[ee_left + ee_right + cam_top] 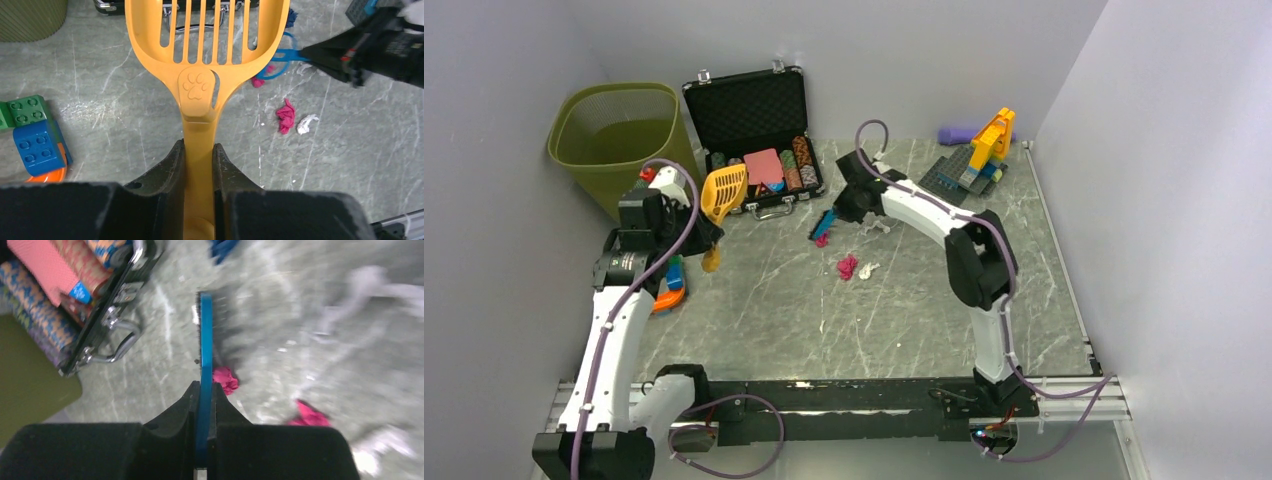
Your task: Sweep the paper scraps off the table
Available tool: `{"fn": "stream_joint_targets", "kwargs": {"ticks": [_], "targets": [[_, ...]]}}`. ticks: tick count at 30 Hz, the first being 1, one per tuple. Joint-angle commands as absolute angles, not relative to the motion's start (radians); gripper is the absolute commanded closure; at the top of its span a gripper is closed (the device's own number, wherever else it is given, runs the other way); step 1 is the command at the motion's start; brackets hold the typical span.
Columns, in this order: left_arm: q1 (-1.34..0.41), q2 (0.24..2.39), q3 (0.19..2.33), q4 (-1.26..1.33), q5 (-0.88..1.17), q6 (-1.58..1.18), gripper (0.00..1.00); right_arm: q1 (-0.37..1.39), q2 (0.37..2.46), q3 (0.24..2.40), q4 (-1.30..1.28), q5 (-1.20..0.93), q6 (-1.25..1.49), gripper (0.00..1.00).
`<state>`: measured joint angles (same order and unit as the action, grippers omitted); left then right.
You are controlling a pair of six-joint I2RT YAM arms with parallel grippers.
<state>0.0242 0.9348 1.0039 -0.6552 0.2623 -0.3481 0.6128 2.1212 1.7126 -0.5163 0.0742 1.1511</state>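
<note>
Paper scraps [847, 267], one pink and one white, lie side by side near tabletop [824, 330] centre. Left hand [199, 162], at 9 o'clock from them, is clamped on the yellow scoop [199, 87] handle. Right hand [204, 395], at 12 o'clock, is closed on the blue brush [205, 340], beside a further pink scrap [226, 379].

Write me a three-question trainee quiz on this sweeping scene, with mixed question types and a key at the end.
1. True or false: the left gripper is shut on the handle of the yellow scoop.
2. The right gripper holds: A) a blue brush; B) a sponge; C) a cloth.
3. What colour is the scrap lying right beside the pink scrap?

Key: 1 true. 2 A. 3 white: the white scrap lies just to its right in the top view.
</note>
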Motion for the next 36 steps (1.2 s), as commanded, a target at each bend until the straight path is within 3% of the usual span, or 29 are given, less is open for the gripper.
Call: {"fn": "stream_joint_targets", "kwargs": {"ticks": [1,8,16,20,26,36], "targets": [[-0.035,0.917,0.979,-0.585,0.187,-0.302,1.0,0.594,1.93,1.622,-0.721,0.37,1.187,1.0],[-0.084,0.885,0.888,-0.502,0.188,-0.287,1.0,0.551,1.811,1.574,-0.499,0.31,1.025,1.0],[-0.086,0.838,0.853,-0.464,0.244,-0.242,1.0,0.44,1.932,1.601,-0.168,-0.031,0.965,1.0],[-0.086,0.845,0.842,-0.465,0.266,-0.249,1.0,0.417,2.068,1.705,-0.189,-0.069,1.007,1.0],[-0.088,0.849,0.838,-0.467,0.279,-0.251,1.0,0.401,2.104,1.645,-0.233,-0.015,1.11,1.0],[-0.092,0.889,0.842,-0.48,0.296,-0.249,1.0,0.468,1.745,1.389,-0.567,0.205,1.366,1.0]]}}
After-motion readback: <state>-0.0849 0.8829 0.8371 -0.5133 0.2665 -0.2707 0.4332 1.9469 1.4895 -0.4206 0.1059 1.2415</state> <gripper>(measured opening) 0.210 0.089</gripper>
